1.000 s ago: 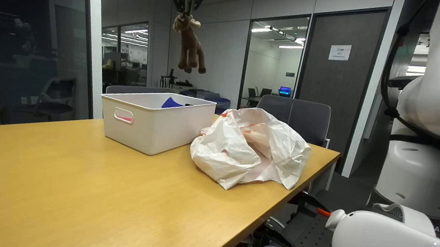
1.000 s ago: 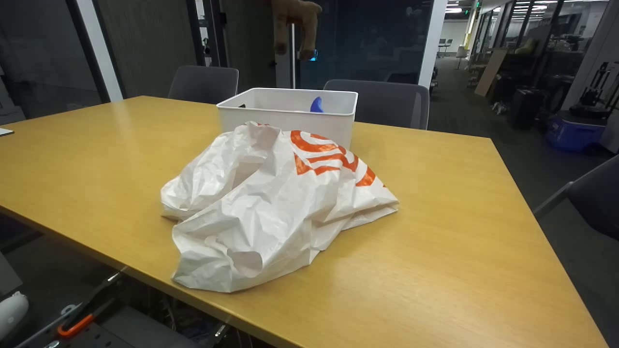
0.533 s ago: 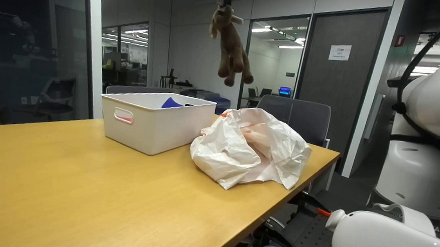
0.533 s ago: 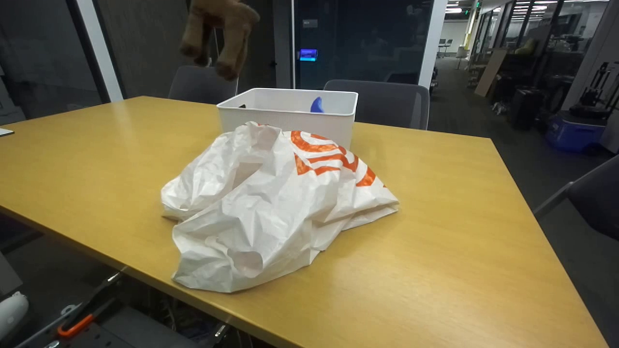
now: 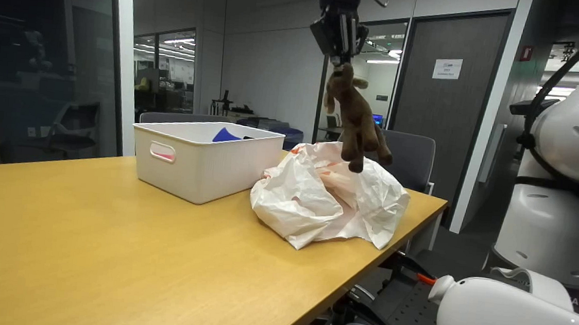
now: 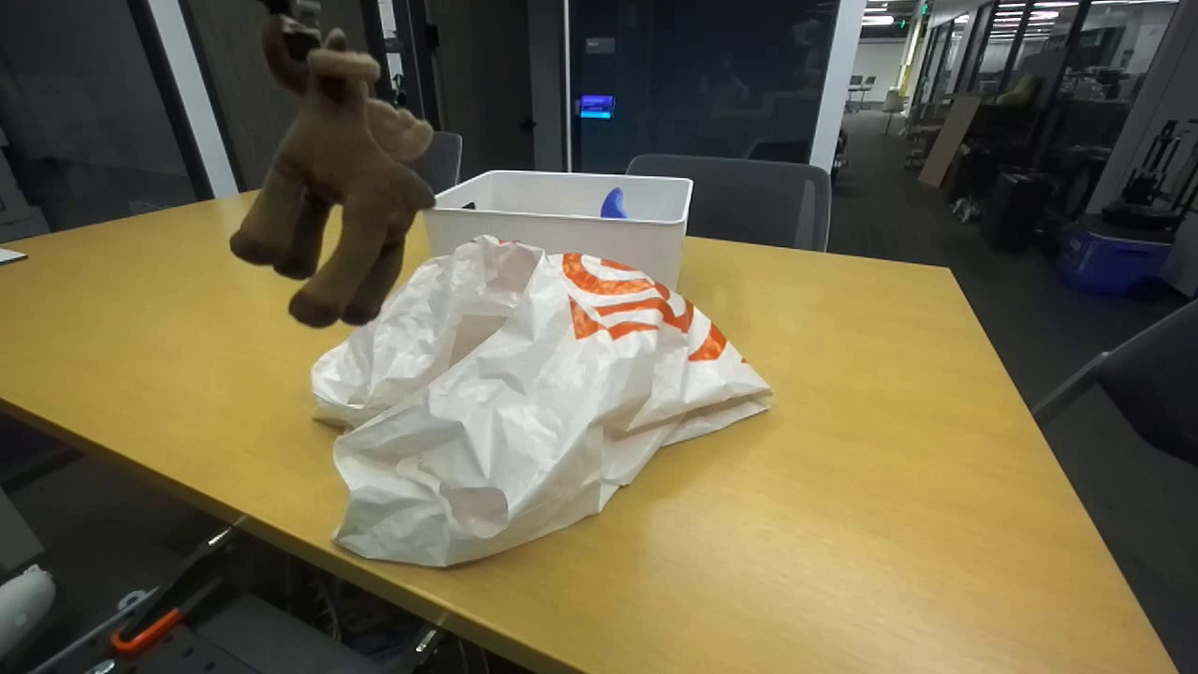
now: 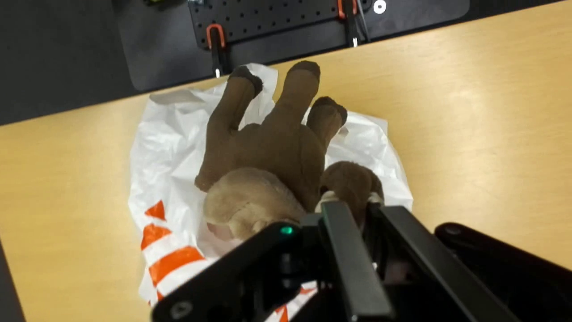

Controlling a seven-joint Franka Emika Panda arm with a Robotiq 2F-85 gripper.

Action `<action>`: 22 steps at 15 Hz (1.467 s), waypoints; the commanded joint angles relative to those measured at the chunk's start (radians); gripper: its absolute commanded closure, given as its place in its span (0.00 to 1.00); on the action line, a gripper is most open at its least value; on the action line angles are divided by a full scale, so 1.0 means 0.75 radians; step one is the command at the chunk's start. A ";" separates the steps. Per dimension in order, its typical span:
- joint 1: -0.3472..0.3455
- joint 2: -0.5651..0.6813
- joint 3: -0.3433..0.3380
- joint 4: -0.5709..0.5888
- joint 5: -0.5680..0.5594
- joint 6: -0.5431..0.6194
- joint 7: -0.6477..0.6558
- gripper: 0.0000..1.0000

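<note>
A brown plush moose [image 5: 358, 113] with beige antlers hangs in the air, legs down, in both exterior views. My gripper [image 7: 355, 201] is closed around a part at its head end, with brown fabric pinched between the fingers [image 7: 344, 232]. Under the toy lies a crumpled white plastic bag [image 6: 524, 421] with orange print, its folds partly open. From above, in the wrist view, the moose's body and legs cover much of the bag. Its feet overlap the bag's outline in both exterior views; whether they touch it I cannot tell.
A white bin [image 5: 206, 171] with a blue item [image 6: 613, 203] inside stands on the wooden table [image 5: 109, 220] beside the bag. Grey chairs [image 6: 730, 201] line the table's far side. Clamps with orange parts [image 7: 215, 36] sit at the table edge by the robot's base.
Gripper and moose have swung across from near the bin to over the bag and come down lower. The grip has stayed on the toy; bag and bin have not moved.
</note>
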 commanded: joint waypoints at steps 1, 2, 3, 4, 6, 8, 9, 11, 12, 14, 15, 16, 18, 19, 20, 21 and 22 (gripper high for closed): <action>-0.085 0.047 -0.044 -0.134 0.078 0.072 -0.056 0.97; -0.105 0.068 -0.057 -0.170 0.074 0.102 -0.074 0.97; -0.122 0.089 -0.066 -0.198 0.073 0.137 -0.082 0.97; -0.136 0.112 -0.077 -0.222 0.074 0.185 -0.097 0.97; -0.139 0.138 -0.110 -0.251 0.160 0.287 -0.167 0.97; -0.135 0.153 -0.131 -0.263 0.270 0.367 -0.238 0.97; -0.137 0.157 -0.135 -0.268 0.300 0.414 -0.263 0.97; -0.153 0.183 -0.130 -0.276 0.277 0.493 -0.281 0.96; -0.167 0.207 -0.125 -0.284 0.231 0.521 -0.272 0.95; -0.188 0.245 -0.131 -0.307 0.199 0.552 -0.253 0.94; -0.204 0.266 -0.128 -0.317 0.160 0.564 -0.228 0.95; -0.223 0.285 -0.117 -0.327 0.085 0.576 -0.186 0.95; -0.241 0.329 -0.114 -0.331 -0.023 0.573 -0.134 0.95; -0.246 0.349 -0.110 -0.331 -0.080 0.585 -0.107 0.95; -0.247 0.364 -0.100 -0.332 -0.164 0.612 -0.080 0.95; -0.243 0.381 -0.090 -0.325 -0.253 0.621 -0.056 0.95; -0.227 0.394 -0.091 -0.321 -0.277 0.630 -0.086 0.95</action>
